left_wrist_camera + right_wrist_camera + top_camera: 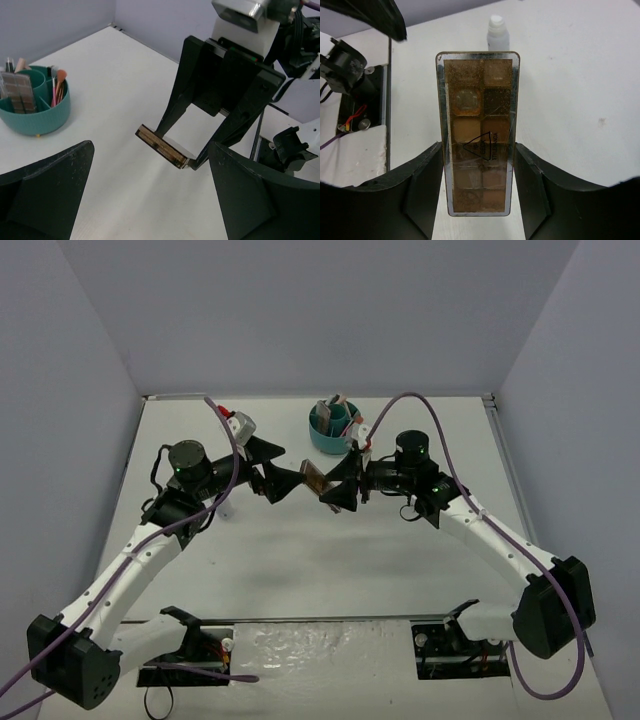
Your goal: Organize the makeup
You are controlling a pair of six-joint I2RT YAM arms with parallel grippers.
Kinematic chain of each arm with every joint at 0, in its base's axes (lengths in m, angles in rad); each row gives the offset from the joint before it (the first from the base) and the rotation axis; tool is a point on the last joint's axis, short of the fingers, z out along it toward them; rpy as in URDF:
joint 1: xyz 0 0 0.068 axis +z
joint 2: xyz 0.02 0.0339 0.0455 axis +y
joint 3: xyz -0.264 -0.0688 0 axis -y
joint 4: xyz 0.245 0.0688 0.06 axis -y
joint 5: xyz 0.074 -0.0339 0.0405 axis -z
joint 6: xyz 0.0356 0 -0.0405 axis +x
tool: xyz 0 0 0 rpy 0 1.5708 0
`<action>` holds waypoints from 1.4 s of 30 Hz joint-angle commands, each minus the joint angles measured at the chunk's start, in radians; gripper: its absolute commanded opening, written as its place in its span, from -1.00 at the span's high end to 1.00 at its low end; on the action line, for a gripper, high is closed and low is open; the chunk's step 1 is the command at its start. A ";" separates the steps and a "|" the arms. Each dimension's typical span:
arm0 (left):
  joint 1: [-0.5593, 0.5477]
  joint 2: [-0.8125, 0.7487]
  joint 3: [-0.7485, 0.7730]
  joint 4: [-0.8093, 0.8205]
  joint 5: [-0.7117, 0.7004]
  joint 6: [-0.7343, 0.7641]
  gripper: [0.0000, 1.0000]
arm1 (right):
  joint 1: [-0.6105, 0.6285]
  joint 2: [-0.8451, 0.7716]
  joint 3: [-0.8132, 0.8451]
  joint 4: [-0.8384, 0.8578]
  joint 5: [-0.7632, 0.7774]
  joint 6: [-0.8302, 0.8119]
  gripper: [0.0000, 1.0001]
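Right gripper (478, 155) is closed partway on an eyeshadow palette (477, 132), fingers bearing on its two long edges near one end; the other end projects free ahead of the fingertips. Left gripper (290, 465) stands wide open and empty, directly opposite, close to that free end. Contact appears absent, though the overhead view is too crowded to confirm. Teal cup (325, 440) sits just beyond the right gripper, holding a second palette (17, 90). White bottle (497, 32) stands past the palette's tip. Judgement: a handover looks likely; the left fingers should seat squarely on the free end before the right gripper lets go.
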 commanded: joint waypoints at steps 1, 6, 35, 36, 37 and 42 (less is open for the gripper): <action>0.007 -0.063 0.098 0.151 0.126 0.058 -0.93 | -0.013 -0.060 0.159 0.089 -0.161 0.011 0.87; 0.007 -0.060 0.107 0.235 0.196 0.020 -0.94 | -0.012 -0.045 0.213 0.112 -0.201 0.030 0.88; 0.007 0.089 0.171 0.535 0.440 -0.083 -0.85 | -0.022 0.027 0.301 0.247 -0.356 0.117 0.92; 0.007 0.089 0.171 0.536 0.443 -0.084 -0.83 | -0.024 0.027 0.299 0.249 -0.356 0.117 0.92; 0.007 0.089 0.168 0.536 0.445 -0.085 -0.79 | -0.026 0.028 0.298 0.253 -0.356 0.119 0.92; 0.007 0.094 0.159 0.538 0.449 -0.096 -0.64 | -0.036 0.024 0.293 0.279 -0.362 0.123 0.92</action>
